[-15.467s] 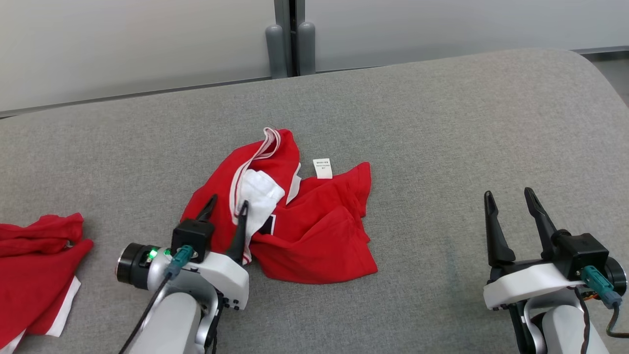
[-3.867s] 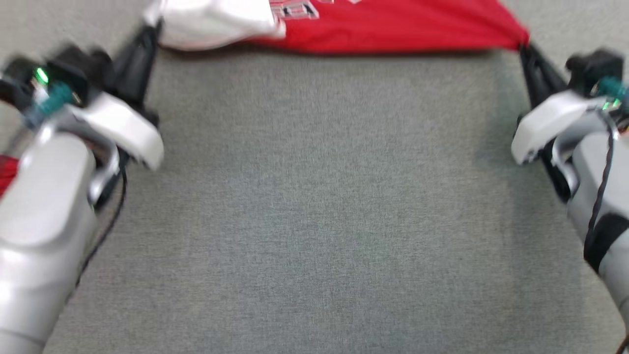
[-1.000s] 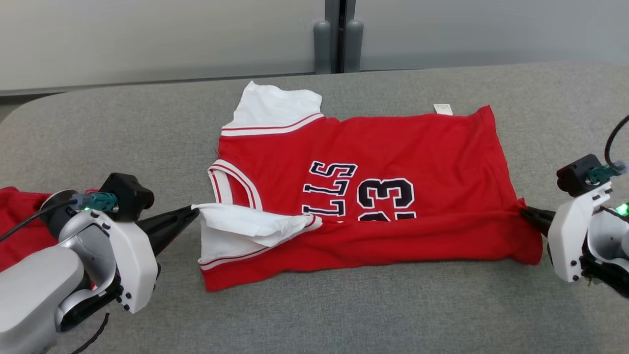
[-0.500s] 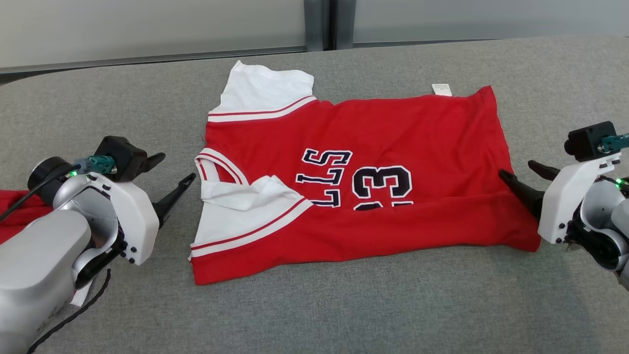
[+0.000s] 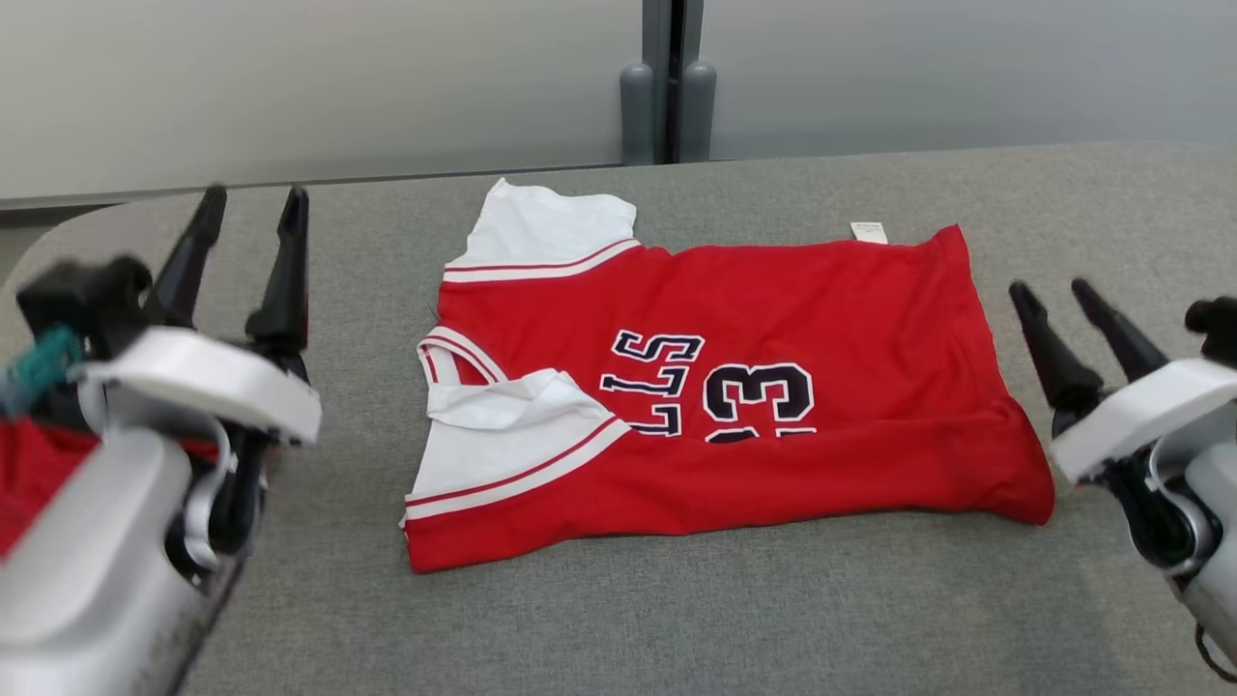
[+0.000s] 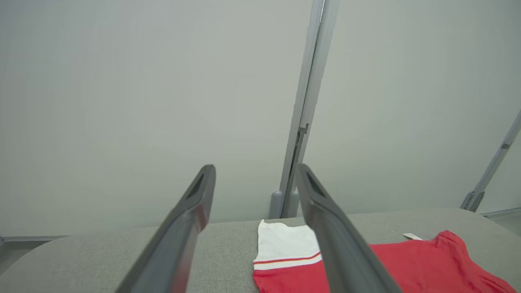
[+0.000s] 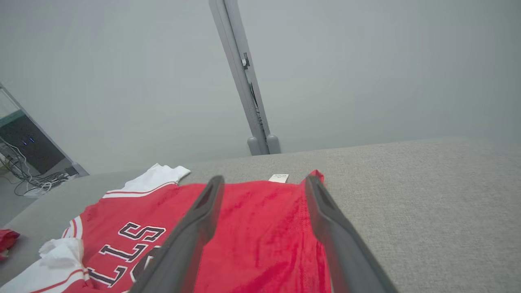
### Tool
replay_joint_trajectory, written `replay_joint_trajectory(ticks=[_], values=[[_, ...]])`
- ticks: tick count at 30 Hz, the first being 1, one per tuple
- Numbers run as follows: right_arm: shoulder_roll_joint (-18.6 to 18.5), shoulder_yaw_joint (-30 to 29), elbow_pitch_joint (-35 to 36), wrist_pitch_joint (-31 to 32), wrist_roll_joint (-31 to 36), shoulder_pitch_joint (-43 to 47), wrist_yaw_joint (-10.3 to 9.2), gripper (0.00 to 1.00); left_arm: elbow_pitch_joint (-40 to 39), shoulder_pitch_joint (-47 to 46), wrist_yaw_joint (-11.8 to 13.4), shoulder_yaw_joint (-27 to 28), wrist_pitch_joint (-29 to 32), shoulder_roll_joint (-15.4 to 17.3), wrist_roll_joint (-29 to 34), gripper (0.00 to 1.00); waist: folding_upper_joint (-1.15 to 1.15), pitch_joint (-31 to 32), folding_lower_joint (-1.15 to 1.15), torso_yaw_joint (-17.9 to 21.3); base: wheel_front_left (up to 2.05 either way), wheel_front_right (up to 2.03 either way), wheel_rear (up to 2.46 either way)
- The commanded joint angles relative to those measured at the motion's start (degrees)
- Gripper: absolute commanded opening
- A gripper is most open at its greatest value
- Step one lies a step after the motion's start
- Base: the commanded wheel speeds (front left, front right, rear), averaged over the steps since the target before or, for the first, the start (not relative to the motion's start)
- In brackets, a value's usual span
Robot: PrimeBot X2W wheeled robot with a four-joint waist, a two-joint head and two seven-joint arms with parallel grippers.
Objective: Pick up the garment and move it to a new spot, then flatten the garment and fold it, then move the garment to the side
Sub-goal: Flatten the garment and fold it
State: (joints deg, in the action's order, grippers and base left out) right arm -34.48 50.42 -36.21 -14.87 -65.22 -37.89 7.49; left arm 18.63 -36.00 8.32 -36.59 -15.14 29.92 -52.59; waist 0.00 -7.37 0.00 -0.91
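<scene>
Garment [image 5: 734, 387] flat between left tool [image 5: 255, 193] and right tool [image 5: 1049, 287]; both spread, seemingly off it.

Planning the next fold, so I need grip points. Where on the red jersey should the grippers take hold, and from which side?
Probably the jersey's far edge: the near edge already lies folded over the number. The left gripper could pinch the far white sleeve from the left, the right gripper the far hem corner from the right; both lie flat and free at its ends.
</scene>
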Motion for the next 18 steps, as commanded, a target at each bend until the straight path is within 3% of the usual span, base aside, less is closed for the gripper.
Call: replay_joint_trajectory(ticks=[1, 4, 9, 12, 18], values=[[1.2, -3.32, 1.25, -0.35, 2.27, 0.54, 0.0, 1.0, -1.49, 3.06, 0.72, 2.66, 0.05, -1.07, 1.71, 1.0, 0.0, 0.45, 0.0, -0.18, 0.0, 0.0, 0.0], [4.85, -17.32, 5.36, -0.34, 11.81, 7.14, 0.0, 1.0, -7.77, 11.88, 1.05, 12.92, 0.03, -6.15, 7.87, 1.0, 0.0, 1.17, 0.0, -0.24, 0.0, 0.0, 0.0], [14.7, -35.19, 17.73, -0.29, 26.68, 19.5, -0.01, 1.0, -12.08, 22.45, -2.71, 23.78, 0.01, -15.09, 15.7, 1.0, 0.0, 2.1, 0.0, -0.6, 0.0, 0.0, 0.0], [19.67, -40.42, 23.28, -0.28, 33.73, 25.94, 0.0, 1.0, -12.59, 26.58, -5.97, 27.46, 0.02, -20.47, 20.48, 1.0, 0.0, 2.49, 0.0, -0.71, 0.0, 0.0, 0.0], [25.2, -43.89, 28.19, -0.29, 40.47, 31.7, 0.0, 1.0, -8.45, 30.85, -9.5, 32.75, 0.02, -25.86, 27.98, 1.0, 0.0, 2.04, 0.0, -0.27, 0.0, 0.0, 0.0]])
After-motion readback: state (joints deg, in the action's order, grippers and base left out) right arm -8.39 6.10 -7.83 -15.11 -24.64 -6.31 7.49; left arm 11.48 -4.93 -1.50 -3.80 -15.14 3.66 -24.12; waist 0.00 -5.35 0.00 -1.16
